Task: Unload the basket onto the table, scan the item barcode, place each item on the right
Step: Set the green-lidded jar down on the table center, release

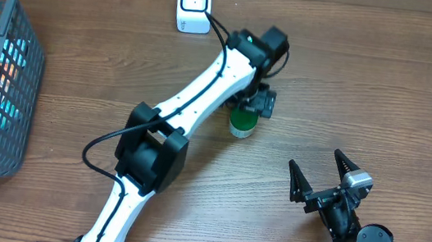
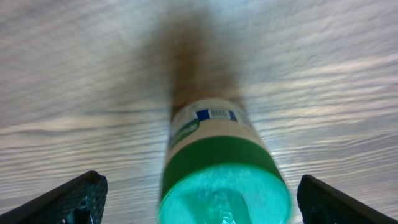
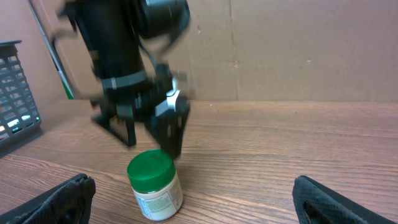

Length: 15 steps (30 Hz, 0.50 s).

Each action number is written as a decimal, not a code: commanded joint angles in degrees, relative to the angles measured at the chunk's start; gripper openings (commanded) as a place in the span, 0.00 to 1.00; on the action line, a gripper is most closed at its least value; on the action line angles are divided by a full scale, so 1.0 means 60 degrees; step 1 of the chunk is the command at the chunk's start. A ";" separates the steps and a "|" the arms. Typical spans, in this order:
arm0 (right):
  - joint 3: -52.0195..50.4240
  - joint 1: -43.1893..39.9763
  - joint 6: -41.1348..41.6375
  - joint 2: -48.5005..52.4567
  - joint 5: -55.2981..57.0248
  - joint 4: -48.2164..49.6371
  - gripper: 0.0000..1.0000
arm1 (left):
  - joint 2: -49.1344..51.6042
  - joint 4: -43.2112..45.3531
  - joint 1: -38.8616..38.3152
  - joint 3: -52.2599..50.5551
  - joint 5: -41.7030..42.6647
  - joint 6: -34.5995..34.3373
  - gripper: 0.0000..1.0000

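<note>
Your left fingers (image 2: pixel 78 196) hang spread wide above the green-lidded jar (image 1: pixel 242 124), one on either side and neither touching it. The jar stands lid up near the middle of the table (image 1: pixel 385 92), under the end of your left arm (image 1: pixel 203 95). The white scanner (image 1: pixel 193 4) sits near it, at the far edge. Your right fingers (image 1: pixel 301 181) are also wide apart and hold nothing (they wait at the near right, well apart from the jar). A grey basket (image 1: pixel 28 73) of goods sits at the far left.

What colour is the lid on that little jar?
Green; the lid shows best in the right wrist view.
</note>
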 commanded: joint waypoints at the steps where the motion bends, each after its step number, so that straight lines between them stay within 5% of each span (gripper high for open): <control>1: -0.0102 0.0066 0.0055 -0.0095 0.0098 0.0040 1.00 | -0.0776 -0.0510 0.0441 0.1606 -0.0492 -0.0011 1.00; 8: -0.0102 0.0066 0.0055 -0.0095 0.0098 0.0040 1.00 | -0.2116 -0.2233 0.1927 0.4266 -0.0565 0.0011 1.00; 15: -0.0102 0.0066 0.0051 -0.0095 0.0098 0.0040 1.00 | -0.4153 -0.2962 0.5136 0.4648 -0.0838 0.0266 1.00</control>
